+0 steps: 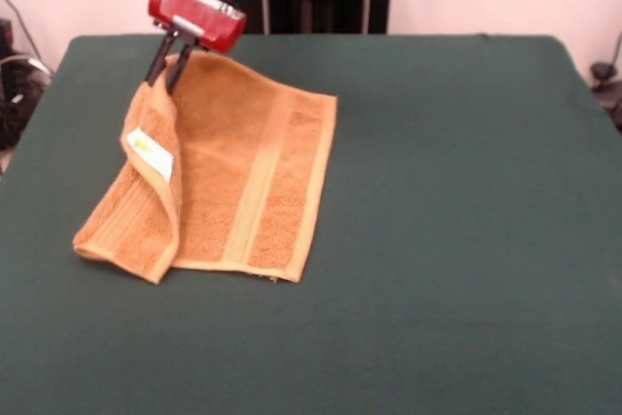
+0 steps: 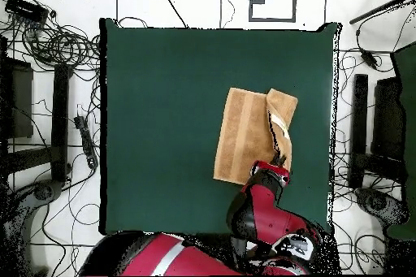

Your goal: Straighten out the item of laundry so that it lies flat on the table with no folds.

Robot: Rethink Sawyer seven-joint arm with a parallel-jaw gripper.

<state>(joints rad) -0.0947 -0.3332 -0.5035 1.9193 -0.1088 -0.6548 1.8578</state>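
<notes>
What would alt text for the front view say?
A red and black end effector pinches the far corner of an orange-tan towel, lifting one side that folds over the rest. A white label shows on the fold; the towel lies on a green table.

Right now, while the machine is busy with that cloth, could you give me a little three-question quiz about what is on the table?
1. True or false: the towel lies fully flat on the table.
2. What is the pincer doing? A) hanging free above bare cloth B) pinching the towel's far corner C) resting on the white label
3. Fill in: in the front view, the side of the towel that is folded over is the ____ side.

Key:
1. False; one side is lifted and folded over the rest.
2. B.
3. Left.
</notes>
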